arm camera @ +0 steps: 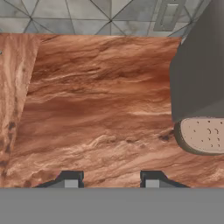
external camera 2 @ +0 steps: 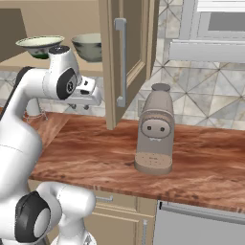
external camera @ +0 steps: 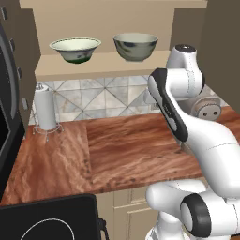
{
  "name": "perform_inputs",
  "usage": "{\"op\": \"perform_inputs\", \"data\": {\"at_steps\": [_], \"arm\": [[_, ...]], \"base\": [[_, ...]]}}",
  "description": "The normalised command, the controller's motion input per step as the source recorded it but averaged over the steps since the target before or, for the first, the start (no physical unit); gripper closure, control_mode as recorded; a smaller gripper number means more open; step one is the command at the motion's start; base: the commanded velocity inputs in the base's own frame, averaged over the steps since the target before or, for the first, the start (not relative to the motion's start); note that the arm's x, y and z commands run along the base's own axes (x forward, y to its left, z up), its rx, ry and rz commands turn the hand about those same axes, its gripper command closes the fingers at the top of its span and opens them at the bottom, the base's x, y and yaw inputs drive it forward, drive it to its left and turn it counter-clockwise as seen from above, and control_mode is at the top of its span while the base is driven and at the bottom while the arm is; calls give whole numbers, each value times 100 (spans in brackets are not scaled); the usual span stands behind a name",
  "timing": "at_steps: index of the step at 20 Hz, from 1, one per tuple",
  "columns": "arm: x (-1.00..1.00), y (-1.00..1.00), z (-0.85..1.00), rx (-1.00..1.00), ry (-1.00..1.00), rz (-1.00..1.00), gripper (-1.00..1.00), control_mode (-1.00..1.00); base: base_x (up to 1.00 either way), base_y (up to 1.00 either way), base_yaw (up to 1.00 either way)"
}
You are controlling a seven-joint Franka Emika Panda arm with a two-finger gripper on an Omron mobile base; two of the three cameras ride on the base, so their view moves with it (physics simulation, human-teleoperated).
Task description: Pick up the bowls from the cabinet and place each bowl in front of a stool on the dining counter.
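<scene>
facing now: the gripper points down at the bare counter, nothing between its tips.
wide bowl: sits upright on the cabinet shelf, farthest left, flared rim up.
deep bowl: stands just right of the wide bowl, apart from it, same shelf.
cabinet door: swung open, at the right of the shelf, handle facing the room.
coffee machine: on the counter at right, beside the hand.
pincer state: tips stand apart with wood showing between them, holding nothing.
key relation: both bowls lie above and behind the hand, to its left; the deep bowl looks nearer, so the wrist must likely lift and tip up toward the shelf.
</scene>
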Motion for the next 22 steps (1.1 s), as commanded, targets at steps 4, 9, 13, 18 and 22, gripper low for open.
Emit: {"op": "perform_inputs", "data": {"at_steps": [4, 9, 13, 18, 22], "arm": [[-11, 0, 0, 0, 0, 0, -100, -100], [-13, 1, 16, 0, 3, -6, -100, -100], [-23, 1, 28, 3, -2, -24, -100, -100], [-24, -5, 42, 15, -11, -21, -100, -100], [-6, -11, 42, 26, -11, -18, -100, -100]], "base": [[0, 0, 0], [0, 0, 0], [0, 0, 0], [0, 0, 0], [0, 0, 0]]}}
